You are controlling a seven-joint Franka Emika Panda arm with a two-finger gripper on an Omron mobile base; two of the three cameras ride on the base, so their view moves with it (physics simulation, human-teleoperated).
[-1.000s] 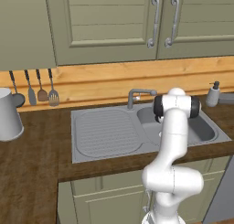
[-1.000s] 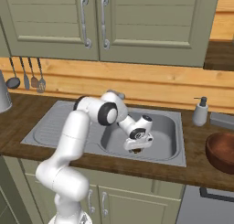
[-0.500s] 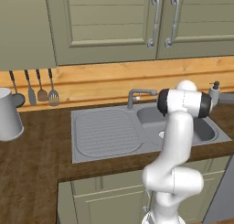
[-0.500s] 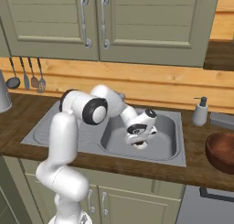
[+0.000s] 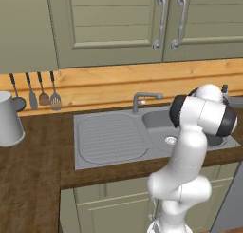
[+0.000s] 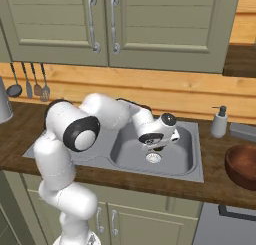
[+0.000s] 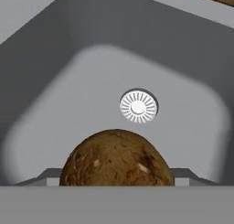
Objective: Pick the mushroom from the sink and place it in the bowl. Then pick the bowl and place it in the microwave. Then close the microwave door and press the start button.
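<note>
- Gripper (image 6: 157,149) hangs raised over the basin of the sink (image 6: 196,156), well above the round metal drain (image 6: 153,157), with the wrist reaching in from the left.
- Its jaws stand wide and clasp the mushroom (image 7: 116,159); in the hand view the brown, speckled lump sits right at the fingertips, far nearer the camera than the basin floor.
- Beyond the mushroom in that view lies the grey basin floor with the white ribbed drain (image 7: 138,107) near its middle, apart from the mushroom.
- From the left base view, the arm's elbow covers the right part of the basin; the drain (image 5: 171,140) shows just left of the arm, and the ribbed drainboard (image 5: 109,137) lies to the left of the basin.
- At the back edge of the sink stands the curved faucet (image 5: 142,100), its spout turned towards the basin.
- On the wooden counter right of the sink, the bowl (image 6: 242,164) sits upright, dark reddish-brown, cut off by the picture's edge and well apart from the gripper.
- Between sink and bowl, at the back of the counter, stands a soap dispenser (image 6: 218,122).
- Far to the left, kitchen utensils (image 5: 42,92) hang on the wooden back wall, and a white jug (image 5: 9,118) stands on the counter below them.
- Sage-green cabinet doors (image 6: 100,24) with metal handles hang above it all.
</note>
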